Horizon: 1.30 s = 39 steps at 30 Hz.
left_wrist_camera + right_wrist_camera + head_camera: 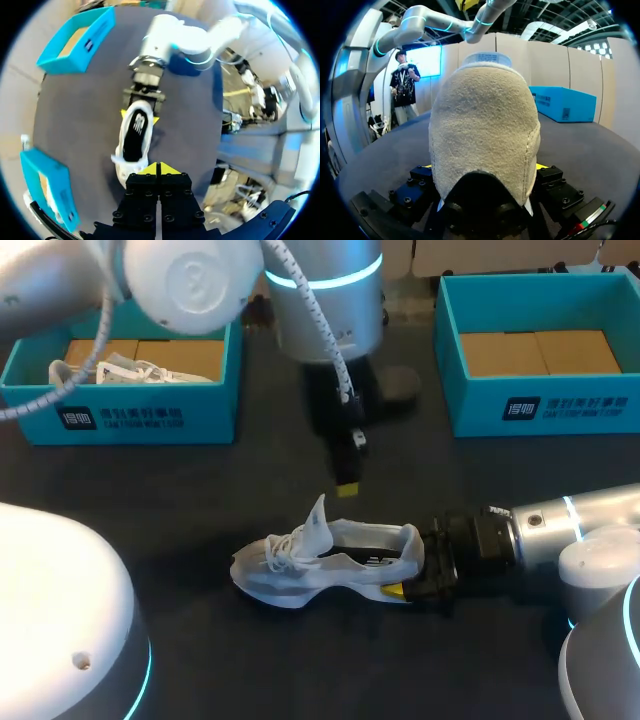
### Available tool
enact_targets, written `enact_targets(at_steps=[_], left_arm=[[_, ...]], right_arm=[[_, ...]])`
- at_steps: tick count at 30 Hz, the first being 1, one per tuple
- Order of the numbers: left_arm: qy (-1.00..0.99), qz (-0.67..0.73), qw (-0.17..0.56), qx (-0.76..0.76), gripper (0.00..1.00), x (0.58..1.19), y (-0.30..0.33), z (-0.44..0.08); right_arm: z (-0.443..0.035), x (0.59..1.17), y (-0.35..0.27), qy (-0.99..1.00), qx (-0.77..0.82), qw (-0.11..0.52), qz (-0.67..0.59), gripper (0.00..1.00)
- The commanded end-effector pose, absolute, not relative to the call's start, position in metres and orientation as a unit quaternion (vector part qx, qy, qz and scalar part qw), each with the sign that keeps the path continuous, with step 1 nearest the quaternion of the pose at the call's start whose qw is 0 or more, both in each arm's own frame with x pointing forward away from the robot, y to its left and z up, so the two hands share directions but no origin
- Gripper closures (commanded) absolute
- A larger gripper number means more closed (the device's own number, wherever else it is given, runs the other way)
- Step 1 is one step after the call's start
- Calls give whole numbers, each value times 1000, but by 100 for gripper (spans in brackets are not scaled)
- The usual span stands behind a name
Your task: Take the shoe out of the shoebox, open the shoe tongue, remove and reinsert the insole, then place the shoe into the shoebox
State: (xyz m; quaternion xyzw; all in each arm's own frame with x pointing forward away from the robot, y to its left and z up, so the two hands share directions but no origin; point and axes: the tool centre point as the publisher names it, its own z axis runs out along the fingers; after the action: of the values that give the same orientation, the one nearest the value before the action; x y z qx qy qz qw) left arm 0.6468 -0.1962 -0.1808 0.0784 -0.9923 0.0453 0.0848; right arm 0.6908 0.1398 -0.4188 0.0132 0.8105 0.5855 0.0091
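Note:
A white shoe (320,562) stands on the dark table, toe towards the left, its tongue (317,520) pulled up. The left wrist view looks down into it and shows the dark insole (136,131) lying inside. My right gripper (410,567) comes in from the right, its yellow-tipped fingers (123,114) pressed on both sides of the heel (485,130). My left gripper (347,486) hangs shut and empty just behind and above the shoe's opening (159,167).
A teal shoebox (120,405) at the back left holds another white shoe. A second teal shoebox (545,400) at the back right shows only its brown floor. Both boxes also show in the left wrist view (50,185) (75,40).

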Motion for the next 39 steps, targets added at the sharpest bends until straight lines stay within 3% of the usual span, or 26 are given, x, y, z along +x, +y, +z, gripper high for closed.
enact_targets(at_steps=[1, 16, 20, 28, 39], left_arm=[[-993, 53, 106, 12, 100, 647, -207, -204], [-993, 53, 106, 12, 100, 647, -207, -204], [-996, 58, 63, 15, 100, 649, -237, -227], [-996, 21, 82, 26, 100, 667, -265, -276], [-996, 0, 94, 2, 100, 670, -254, -317]], right_arm=[[-418, 691, 140, 812, 13, 9, 583, 100], [-418, 691, 140, 812, 13, 9, 583, 100], [-418, 691, 140, 812, 13, 9, 583, 100], [-418, 691, 140, 812, 13, 9, 583, 100], [-418, 691, 140, 812, 13, 9, 583, 100]])
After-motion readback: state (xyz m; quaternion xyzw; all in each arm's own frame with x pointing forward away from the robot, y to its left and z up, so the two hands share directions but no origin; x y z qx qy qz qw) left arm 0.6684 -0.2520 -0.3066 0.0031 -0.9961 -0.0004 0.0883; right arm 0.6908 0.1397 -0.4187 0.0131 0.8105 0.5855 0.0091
